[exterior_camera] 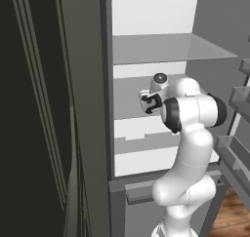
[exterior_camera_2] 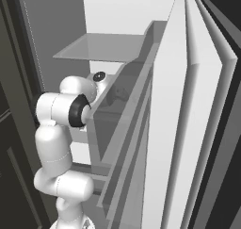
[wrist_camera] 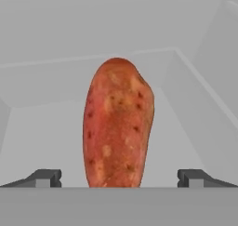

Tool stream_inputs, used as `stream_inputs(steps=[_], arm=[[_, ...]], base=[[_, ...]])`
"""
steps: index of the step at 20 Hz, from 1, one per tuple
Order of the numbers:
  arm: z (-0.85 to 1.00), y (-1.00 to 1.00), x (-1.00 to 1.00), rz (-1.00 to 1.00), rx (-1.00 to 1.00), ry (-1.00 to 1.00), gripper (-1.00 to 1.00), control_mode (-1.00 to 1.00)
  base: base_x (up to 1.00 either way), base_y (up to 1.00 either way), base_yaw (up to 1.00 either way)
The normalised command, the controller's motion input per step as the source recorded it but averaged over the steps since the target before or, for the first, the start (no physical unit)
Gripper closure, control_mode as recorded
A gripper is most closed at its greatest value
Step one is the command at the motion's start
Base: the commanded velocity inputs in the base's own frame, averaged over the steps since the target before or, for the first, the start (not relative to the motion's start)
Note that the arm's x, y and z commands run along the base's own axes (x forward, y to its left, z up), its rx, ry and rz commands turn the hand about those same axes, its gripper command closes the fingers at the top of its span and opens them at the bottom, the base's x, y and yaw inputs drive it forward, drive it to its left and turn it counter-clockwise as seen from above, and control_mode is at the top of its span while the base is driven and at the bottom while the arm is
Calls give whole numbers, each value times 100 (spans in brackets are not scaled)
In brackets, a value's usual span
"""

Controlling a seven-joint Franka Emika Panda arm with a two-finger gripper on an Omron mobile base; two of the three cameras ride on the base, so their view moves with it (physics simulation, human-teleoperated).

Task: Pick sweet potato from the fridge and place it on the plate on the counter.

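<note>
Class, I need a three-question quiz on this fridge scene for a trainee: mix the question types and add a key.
1. True or false: in the hand view the gripper is clamped shut on the sweet potato.
2. In the hand view, the sweet potato lies: A) between the two fingertips, B) left of both, C) right of both.
3. Fill in: in the left base view the arm reaches into the open ____.

Key:
1. False; the jaws stand wide open, with a gap on each side of the potato.
2. A.
3. fridge.
</note>
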Motion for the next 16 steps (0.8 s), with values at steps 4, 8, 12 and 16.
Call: stream_inputs(steps=[4,8,12,16], arm=[[0,0,31,0,0,0,-100,-100],[0,0,31,0,0,0,-100,-100],[0,0,21,0,0,0,-100,-100],[0,0,1,0,0,0,-100,-100]], base=[[0,0,0],[0,0,0],[0,0,0],[0,0,0]])
